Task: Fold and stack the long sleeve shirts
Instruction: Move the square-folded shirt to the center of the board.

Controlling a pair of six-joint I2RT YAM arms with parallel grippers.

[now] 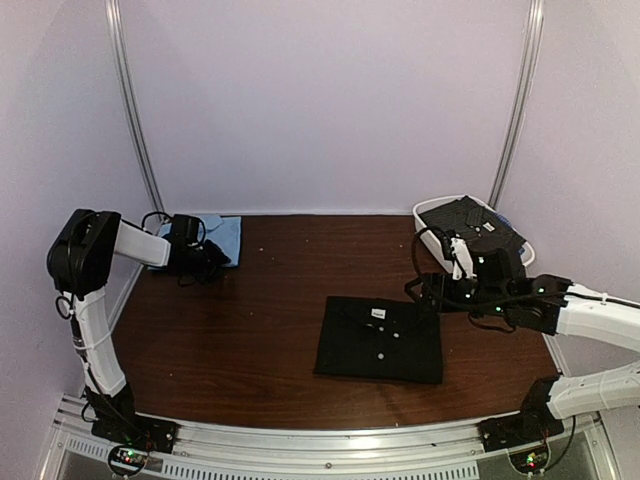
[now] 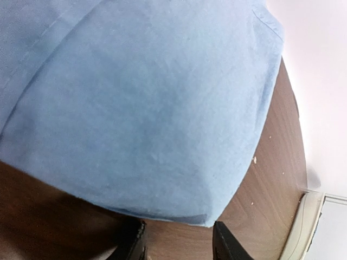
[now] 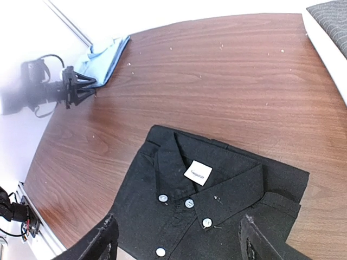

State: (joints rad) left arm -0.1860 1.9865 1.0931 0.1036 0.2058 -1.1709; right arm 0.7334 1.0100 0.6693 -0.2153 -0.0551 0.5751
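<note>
A black long sleeve shirt (image 1: 380, 340) (image 3: 217, 200) lies folded in the middle of the table, collar and pale buttons facing up. My right gripper (image 1: 432, 290) (image 3: 179, 246) hovers over its right side, open, with nothing between its fingers. A light blue shirt (image 1: 225, 238) (image 2: 146, 108) (image 3: 108, 57) lies folded at the back left corner. My left gripper (image 1: 210, 262) (image 2: 179, 241) sits low at that shirt's near edge, open, with bare wood between its fingertips (image 2: 227, 244). The blue cloth's hem ends just ahead of them.
A white oval tub (image 1: 428, 222) (image 3: 325, 49) stands at the back right and holds a dark, pale-dotted shirt (image 1: 470, 218) (image 3: 331, 16). Pale walls close in the back and sides. The table's right edge runs close beside the tub.
</note>
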